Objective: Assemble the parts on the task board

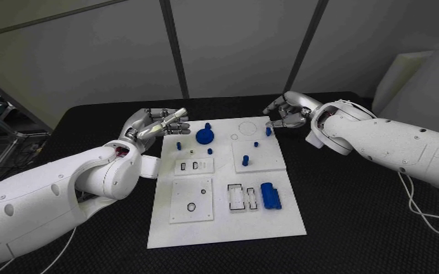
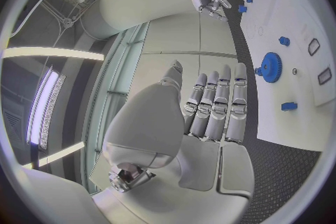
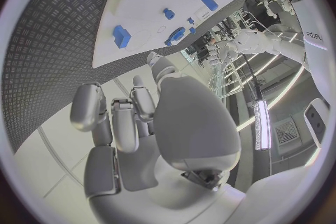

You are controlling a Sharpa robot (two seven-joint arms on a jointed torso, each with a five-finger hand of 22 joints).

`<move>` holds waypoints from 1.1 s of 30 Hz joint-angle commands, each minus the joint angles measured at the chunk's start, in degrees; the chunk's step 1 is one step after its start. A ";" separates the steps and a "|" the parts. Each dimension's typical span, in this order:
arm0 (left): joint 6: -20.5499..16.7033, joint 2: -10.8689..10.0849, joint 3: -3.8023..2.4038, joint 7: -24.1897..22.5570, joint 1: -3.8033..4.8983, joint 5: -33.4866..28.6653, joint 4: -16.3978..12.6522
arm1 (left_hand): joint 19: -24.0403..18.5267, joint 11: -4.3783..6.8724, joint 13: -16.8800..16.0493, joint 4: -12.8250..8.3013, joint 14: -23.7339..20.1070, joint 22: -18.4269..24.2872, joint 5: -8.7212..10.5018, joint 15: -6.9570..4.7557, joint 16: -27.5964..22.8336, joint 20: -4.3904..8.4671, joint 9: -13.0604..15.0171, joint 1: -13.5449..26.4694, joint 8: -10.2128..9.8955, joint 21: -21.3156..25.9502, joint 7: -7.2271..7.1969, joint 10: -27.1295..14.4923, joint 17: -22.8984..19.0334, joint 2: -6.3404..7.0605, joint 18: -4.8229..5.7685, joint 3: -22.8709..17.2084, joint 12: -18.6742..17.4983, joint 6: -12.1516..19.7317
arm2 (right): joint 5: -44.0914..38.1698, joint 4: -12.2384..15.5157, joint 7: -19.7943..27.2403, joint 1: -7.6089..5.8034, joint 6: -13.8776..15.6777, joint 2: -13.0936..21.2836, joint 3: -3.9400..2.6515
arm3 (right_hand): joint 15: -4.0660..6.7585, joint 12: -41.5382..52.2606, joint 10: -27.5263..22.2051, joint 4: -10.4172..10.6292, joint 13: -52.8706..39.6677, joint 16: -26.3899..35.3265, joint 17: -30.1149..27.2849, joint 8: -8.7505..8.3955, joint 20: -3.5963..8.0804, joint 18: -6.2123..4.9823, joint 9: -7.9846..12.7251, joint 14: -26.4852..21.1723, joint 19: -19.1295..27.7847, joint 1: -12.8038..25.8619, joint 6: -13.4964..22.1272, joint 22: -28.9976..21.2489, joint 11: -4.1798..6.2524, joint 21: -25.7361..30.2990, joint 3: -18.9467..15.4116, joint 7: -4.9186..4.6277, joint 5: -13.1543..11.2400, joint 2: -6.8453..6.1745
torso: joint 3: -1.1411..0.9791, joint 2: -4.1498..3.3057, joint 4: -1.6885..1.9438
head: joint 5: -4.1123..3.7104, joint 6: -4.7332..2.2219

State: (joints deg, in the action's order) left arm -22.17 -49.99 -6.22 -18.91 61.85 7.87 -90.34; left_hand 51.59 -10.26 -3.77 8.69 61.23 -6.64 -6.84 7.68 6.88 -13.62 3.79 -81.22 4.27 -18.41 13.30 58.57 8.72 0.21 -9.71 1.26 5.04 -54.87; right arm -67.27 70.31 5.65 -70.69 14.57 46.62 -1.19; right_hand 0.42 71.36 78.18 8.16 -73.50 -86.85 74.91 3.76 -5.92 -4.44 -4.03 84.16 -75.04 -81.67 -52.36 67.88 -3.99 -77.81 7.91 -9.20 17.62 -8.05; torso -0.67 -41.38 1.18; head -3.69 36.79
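Parts in blue are seen spread over the white task board (image 1: 229,223), which lies flat in the middle of the black table (image 1: 356,223). Nearest the robot, a blue cylinder (image 1: 270,196) is laid on its side toward the board's right edge, just beside two dark rectangular slots (image 1: 243,198). To the left of these, a raised white square (image 1: 193,200) bearing a small dark ring is set on the board. Further away, a small upright blue peg (image 1: 246,158) is stood on another white square, and a smaller blue piece (image 1: 209,151) is placed near the board's middle. Beyond that, a blue gear (image 1: 204,136) is seen resting toward the far left of the board, with a small blue block (image 1: 181,141) just beside it on the left and another small blue piece (image 1: 269,131) near the far right corner.

At the board's far left corner, the left robot hand (image 1: 157,123) is held above the table beside the board; its fingers are stretched out close together and nothing is gripped, as the left wrist view also shows (image 2: 213,103). At the far right corner, the right robot hand (image 1: 289,112) is raised just off the board's edge with its fingers loosely curled and apart, and no part is held in it (image 3: 122,117).
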 commanded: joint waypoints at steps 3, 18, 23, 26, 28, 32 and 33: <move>0.74 0.05 -0.04 -0.52 0.05 0.06 0.02 | 0.13 -0.15 -0.08 -0.35 -0.17 0.09 0.29 0.11 -0.32 -0.25 -0.04 -0.06 -0.31 0.25 0.06 -0.31 0.08 -0.25 -0.68 -0.10 -0.38 0.13 | -3.05 -0.59 0.10 0.13 -2.97 -0.15 -0.01 | -0.40 -0.39 -0.22 0.00 0.08 0.28 7.95 -0.16 -0.29 -0.35 0.09 4.15 0.05 -0.29 0.66 -0.06 -0.16 0.21 -0.45 0.00 -0.36 0.00 | 0.05 -0.05 -0.20 | 0.22 0.16; 0.80 0.17 -0.04 -0.54 0.00 0.06 0.35 | 0.11 -0.13 -0.09 -0.42 -0.16 0.11 0.29 0.10 -0.34 -0.26 -0.04 -0.10 -0.30 0.26 0.02 -0.28 0.12 -0.24 -0.69 -0.05 -0.37 0.11 | -4.87 -2.36 -1.00 0.63 -4.96 -0.89 0.00 | -0.44 -0.38 -0.23 0.03 0.08 0.22 8.09 0.00 -0.35 -0.34 0.03 4.18 0.00 -0.26 0.63 0.02 -0.19 0.19 -0.74 -0.04 -0.65 0.05 | 0.07 0.03 -0.07 | 0.01 0.65; 0.83 0.25 -0.04 -0.53 -0.05 0.06 0.44 | 0.11 -0.13 -0.09 -0.42 -0.16 0.11 0.29 0.10 -0.34 -0.26 -0.04 -0.10 -0.30 0.26 0.02 -0.28 0.12 -0.24 -0.69 -0.05 -0.37 0.11 | -5.09 -2.92 -1.25 0.79 -5.12 -1.27 0.00 | -0.45 -0.34 -0.22 0.08 0.05 0.19 8.13 0.08 -0.37 -0.33 0.00 4.19 -0.04 -0.24 0.53 0.07 -0.22 0.17 -0.81 -0.06 -0.69 0.17 | 0.02 0.03 -0.12 | 0.09 0.73; 0.84 0.27 -0.04 -0.52 -0.07 0.06 0.46 | 0.11 -0.13 -0.09 -0.42 -0.16 0.11 0.29 0.10 -0.34 -0.26 -0.04 -0.10 -0.30 0.26 0.02 -0.28 0.12 -0.24 -0.69 -0.05 -0.37 0.11 | -5.13 -3.32 -1.40 0.84 -5.41 -1.55 0.00 | -0.47 -0.30 -0.20 0.10 0.03 0.19 8.15 0.22 -0.40 -0.34 -0.07 4.20 -0.04 -0.29 0.31 0.06 -0.23 0.18 -0.86 -0.08 -0.70 0.41 | 0.10 0.01 -0.09 | 0.03 0.81; 0.83 0.28 -0.04 -0.51 -0.08 0.06 0.49 | 0.11 -0.13 -0.09 -0.42 -0.16 0.11 0.29 0.10 -0.34 -0.26 -0.04 -0.10 -0.30 0.26 0.02 -0.28 0.12 -0.24 -0.69 -0.05 -0.37 0.11 | -5.15 -3.63 -1.50 0.90 -5.69 -1.81 0.00 | -0.49 -0.25 -0.18 0.10 0.00 0.17 8.17 0.38 -0.42 -0.33 -0.15 4.20 -0.08 -0.37 0.02 0.12 -0.23 0.15 -0.91 -0.08 -0.73 0.62 | 0.10 0.00 -0.11 | 0.11 0.85; 0.83 0.33 -0.04 -0.50 -0.10 0.06 0.53 | 0.11 -0.13 -0.09 -0.42 -0.16 0.11 0.29 0.10 -0.34 -0.26 -0.04 -0.10 -0.30 0.26 0.02 -0.28 0.12 -0.24 -0.69 -0.05 -0.37 0.11 | -5.29 -3.90 -1.61 1.10 -6.12 -2.11 0.00 | -0.50 -0.18 -0.14 0.07 -0.04 0.14 8.23 0.58 -0.45 -0.32 -0.25 4.21 -0.13 -0.47 -0.41 0.17 -0.24 0.13 -1.00 -0.10 -0.74 0.82 | 0.07 0.00 -0.07 | 0.16 1.00; 0.84 0.33 -0.04 -0.49 -0.10 0.06 0.54 | 0.11 -0.13 -0.09 -0.42 -0.16 0.11 0.29 0.10 -0.34 -0.26 -0.04 -0.10 -0.30 0.26 0.02 -0.28 0.12 -0.24 -0.69 -0.05 -0.37 0.11 | -5.32 -3.94 -1.62 1.16 -6.22 -2.17 0.00 | -0.50 -0.17 -0.14 0.07 -0.05 0.14 8.23 0.59 -0.45 -0.32 -0.25 4.22 -0.13 -0.47 -0.42 0.18 -0.24 0.13 -1.01 -0.10 -0.74 0.83 | 0.07 0.00 -0.08 | 0.17 1.04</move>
State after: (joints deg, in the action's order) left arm -22.02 -49.73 -6.22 -18.91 61.70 7.87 -89.77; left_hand 51.59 -10.26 -3.78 8.69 61.23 -6.59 -6.84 7.68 6.88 -13.62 3.79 -81.22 4.27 -18.41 13.30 58.57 8.78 0.21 -9.71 1.26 5.04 -54.87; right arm -72.05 66.41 4.33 -69.50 9.50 44.53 -1.17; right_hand 0.19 71.10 78.19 8.22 -73.49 -86.85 74.90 4.15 -5.92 -4.44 -4.20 83.93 -75.04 -82.04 -52.39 67.98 -3.99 -77.82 7.21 -9.22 17.14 -7.67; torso -0.60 -41.36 1.06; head -3.54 37.74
